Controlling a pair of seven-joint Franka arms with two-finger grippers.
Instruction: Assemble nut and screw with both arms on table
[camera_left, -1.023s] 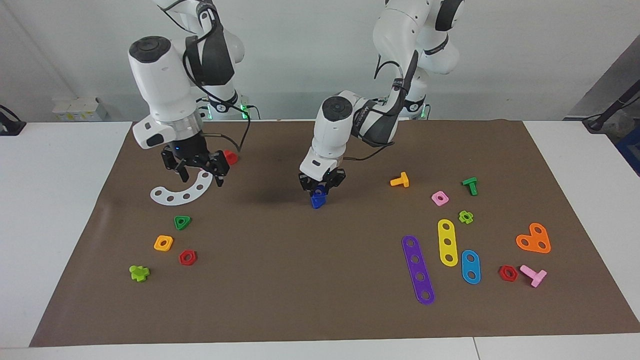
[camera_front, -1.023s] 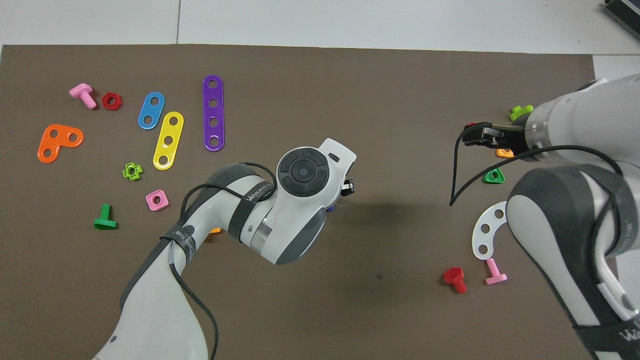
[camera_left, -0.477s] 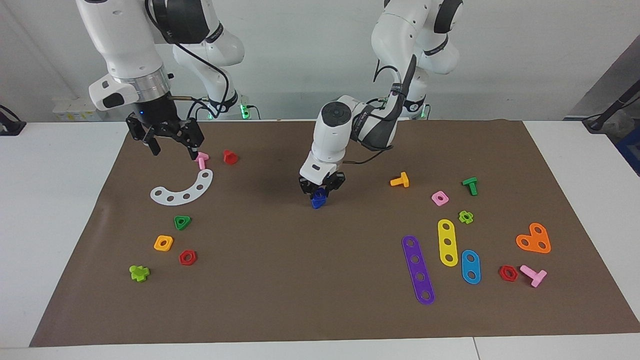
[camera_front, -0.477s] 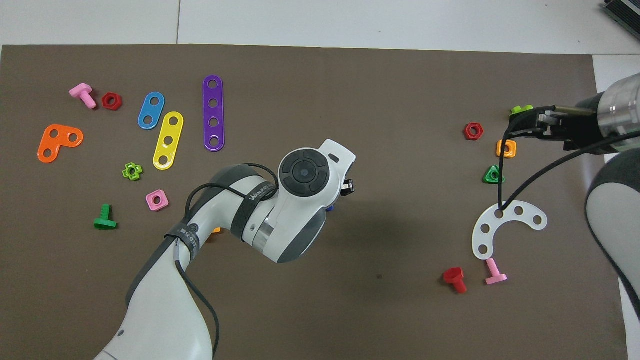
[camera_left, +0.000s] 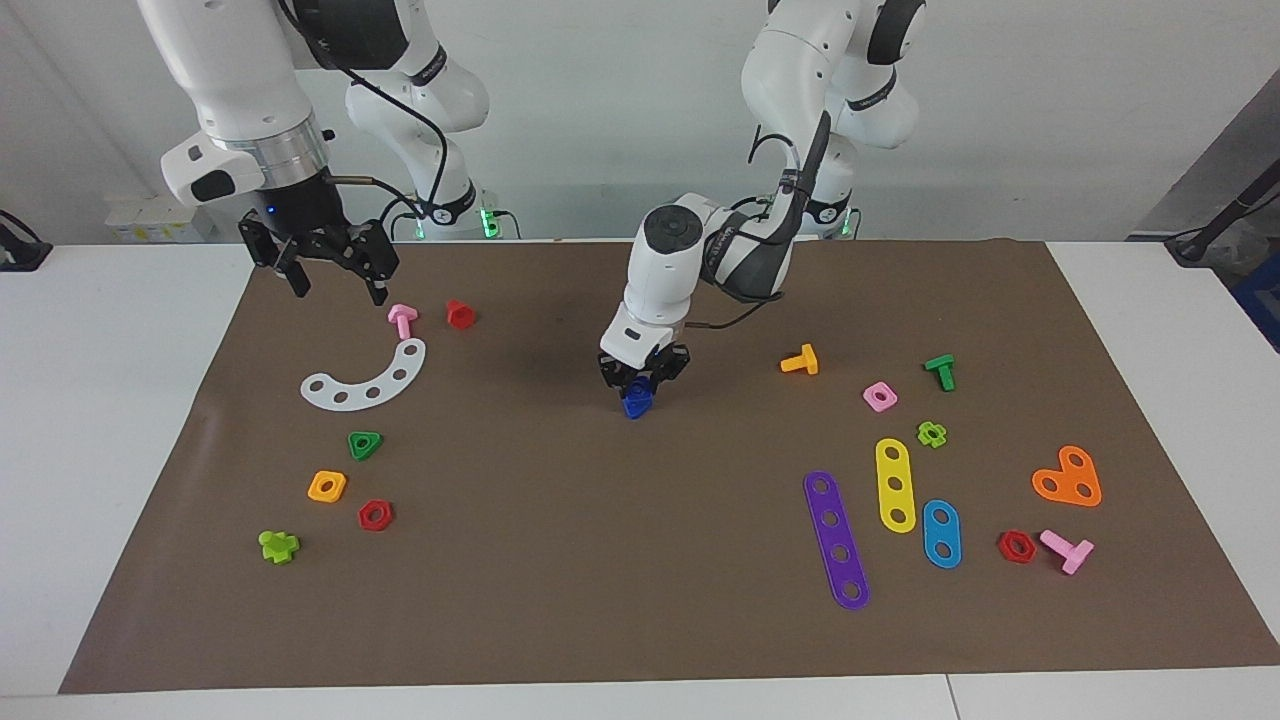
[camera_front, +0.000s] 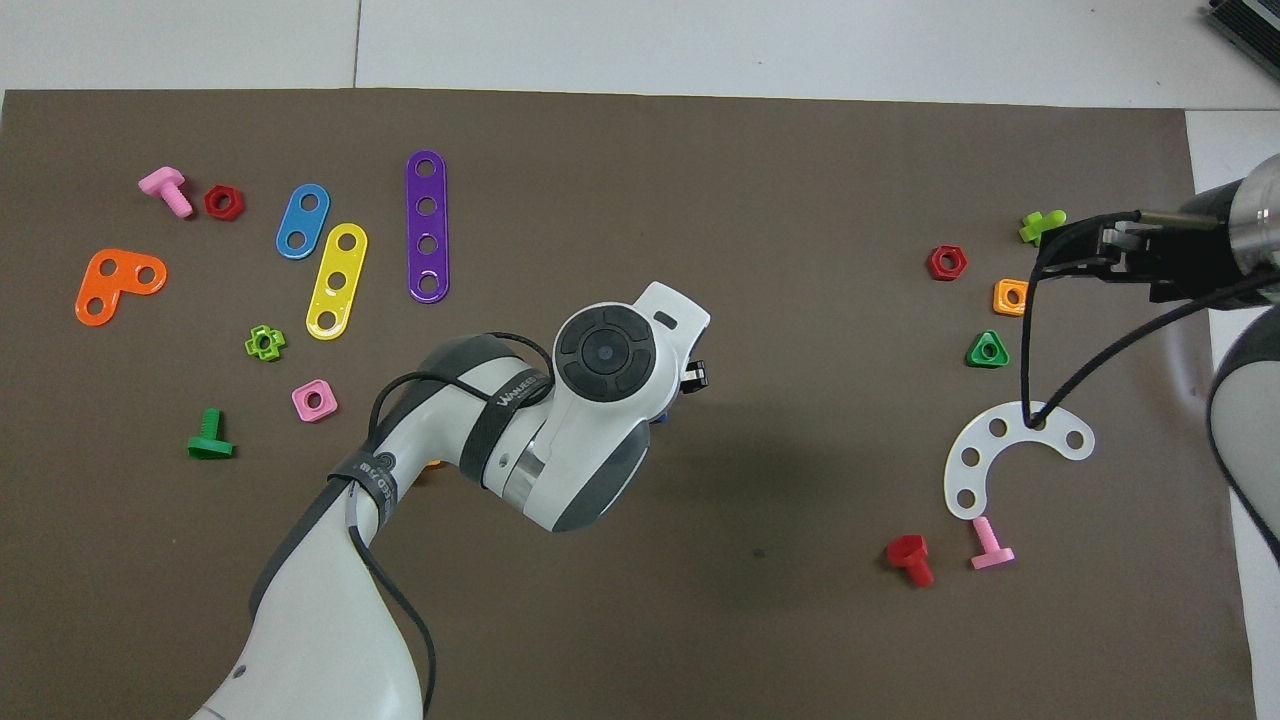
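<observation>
My left gripper (camera_left: 641, 384) is down at the middle of the brown mat (camera_left: 600, 580), shut on the dark blue screw (camera_left: 635, 404), whose triangular head shows just below the fingers, at the mat. The dark blue nut is not separately visible; the fingers hide that spot. In the overhead view the left arm's wrist (camera_front: 605, 355) covers the piece, and only a blue sliver (camera_front: 660, 414) shows. My right gripper (camera_left: 338, 285) is open and empty, raised over the mat's edge at the right arm's end.
At the right arm's end lie a white curved strip (camera_left: 365, 380), a red screw (camera_left: 460, 313), a green triangular nut (camera_left: 365, 444) and an orange square nut (camera_left: 327, 486). At the left arm's end lie an orange screw (camera_left: 800, 360), a pink nut (camera_left: 879, 397) and a purple strip (camera_left: 836, 540).
My right gripper has risen from over the white curved strip and drawn back toward its own base. My left gripper has stayed almost still on the blue piece.
</observation>
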